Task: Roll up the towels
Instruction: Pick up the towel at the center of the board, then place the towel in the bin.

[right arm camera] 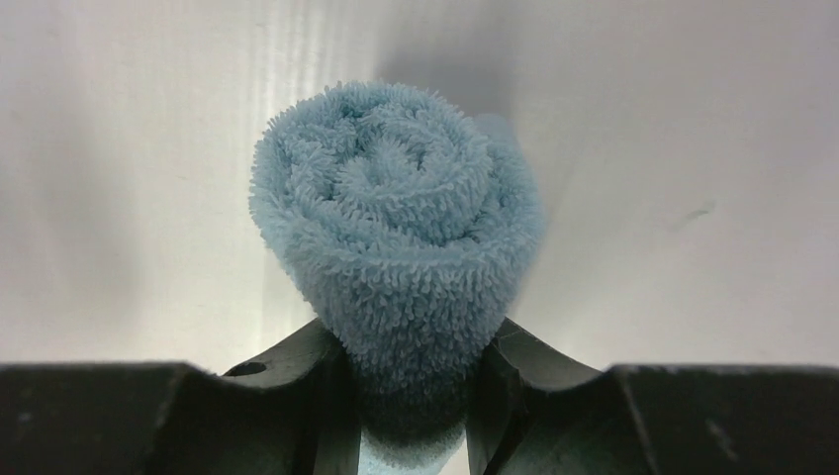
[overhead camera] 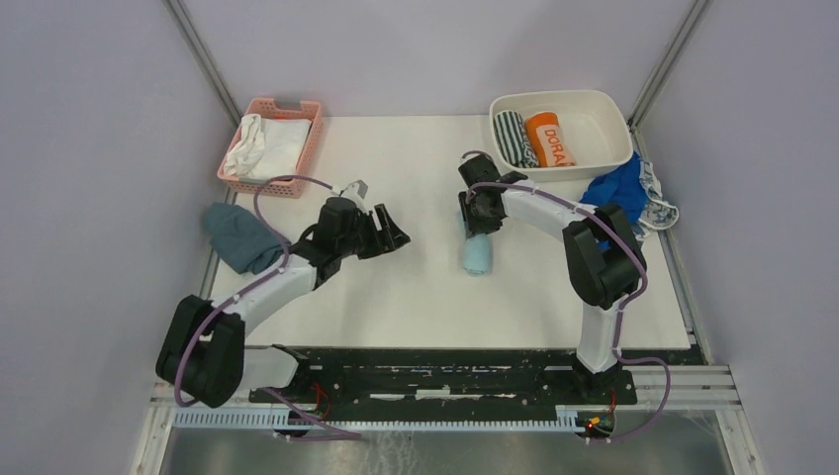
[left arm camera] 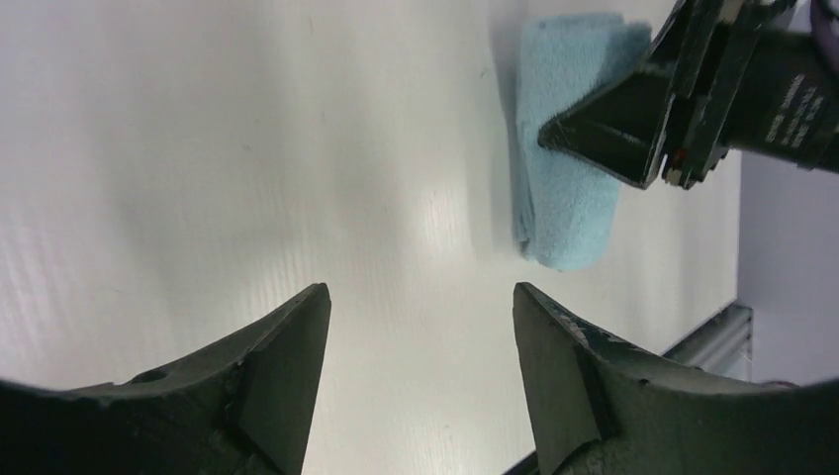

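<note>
The light blue towel (overhead camera: pixel 477 255) lies rolled on the white table, its spiral end facing the right wrist camera (right arm camera: pixel 396 218). My right gripper (overhead camera: pixel 476 224) is shut on its far end, one finger on each side of the roll (right arm camera: pixel 416 351). My left gripper (overhead camera: pixel 394 236) is open and empty, a short way left of the roll. In the left wrist view (left arm camera: pixel 420 297) the roll (left arm camera: pixel 569 198) and the right gripper (left arm camera: pixel 633 139) lie ahead of it. The royal blue towel (overhead camera: pixel 618 193) lies crumpled at the right edge, on top of the whitish patterned towel (overhead camera: pixel 661 210).
A white bin (overhead camera: pixel 604 111) at the back right holds a striped roll (overhead camera: pixel 512 139) and an orange roll (overhead camera: pixel 550 141). A pink basket (overhead camera: pixel 309 148) with white cloths stands at the back left. A dull teal-grey cloth (overhead camera: pixel 237 237) lies at the left edge.
</note>
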Available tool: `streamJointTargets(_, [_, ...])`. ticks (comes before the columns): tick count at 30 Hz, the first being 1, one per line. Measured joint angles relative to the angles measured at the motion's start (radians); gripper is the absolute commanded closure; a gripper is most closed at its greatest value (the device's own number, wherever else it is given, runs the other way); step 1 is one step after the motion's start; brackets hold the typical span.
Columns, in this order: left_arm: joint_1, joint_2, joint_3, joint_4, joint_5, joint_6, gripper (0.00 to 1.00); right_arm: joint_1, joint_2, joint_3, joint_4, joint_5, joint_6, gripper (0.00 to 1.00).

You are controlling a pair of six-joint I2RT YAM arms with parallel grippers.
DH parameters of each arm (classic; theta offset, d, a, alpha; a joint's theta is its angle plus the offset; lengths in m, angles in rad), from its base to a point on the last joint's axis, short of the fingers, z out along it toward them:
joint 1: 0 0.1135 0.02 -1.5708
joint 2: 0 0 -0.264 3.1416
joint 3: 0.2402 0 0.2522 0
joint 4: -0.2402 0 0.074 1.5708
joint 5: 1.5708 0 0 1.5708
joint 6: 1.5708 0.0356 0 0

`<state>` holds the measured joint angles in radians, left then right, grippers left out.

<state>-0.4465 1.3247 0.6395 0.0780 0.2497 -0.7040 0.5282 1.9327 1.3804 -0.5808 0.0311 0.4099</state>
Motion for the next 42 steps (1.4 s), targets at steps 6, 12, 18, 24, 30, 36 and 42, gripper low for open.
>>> streamJointTargets(6, [0.0, -0.169, 0.182, -0.276, -0.199, 0.189, 0.16, -0.032, -0.019, 0.07, -0.135, 0.152, -0.158, 0.84])
streamJointTargets(12, [0.0, -0.258, 0.3, -0.397, -0.304, 0.354, 0.14, -0.163, -0.034, 0.24, -0.222, 0.221, -0.305, 0.9])
streamJointTargets(18, [0.0, -0.269, 0.302, -0.451, -0.379, 0.474, 0.12, -0.308, -0.025, 0.501, -0.265, 0.229, -0.435, 0.92])
streamJointTargets(24, [0.002, -0.269, 0.266, -0.476, -0.428, 0.526, 0.12, -0.479, 0.07, 0.759, -0.243, 0.182, -0.507, 0.93])
streamJointTargets(30, [0.004, -0.241, 0.262, -0.476, -0.46, 0.546, 0.12, -0.597, 0.301, 1.004, -0.18, 0.126, -0.53, 0.95])
streamJointTargets(36, [0.015, -0.209, 0.253, -0.473, -0.467, 0.549, 0.12, -0.636, 0.473, 1.011, -0.049, 0.092, -0.532, 0.95])
streamJointTargets(42, [0.025, -0.157, 0.253, -0.472, -0.464, 0.548, 0.12, -0.636, 0.603, 1.011, 0.001, 0.044, -0.528, 0.92])
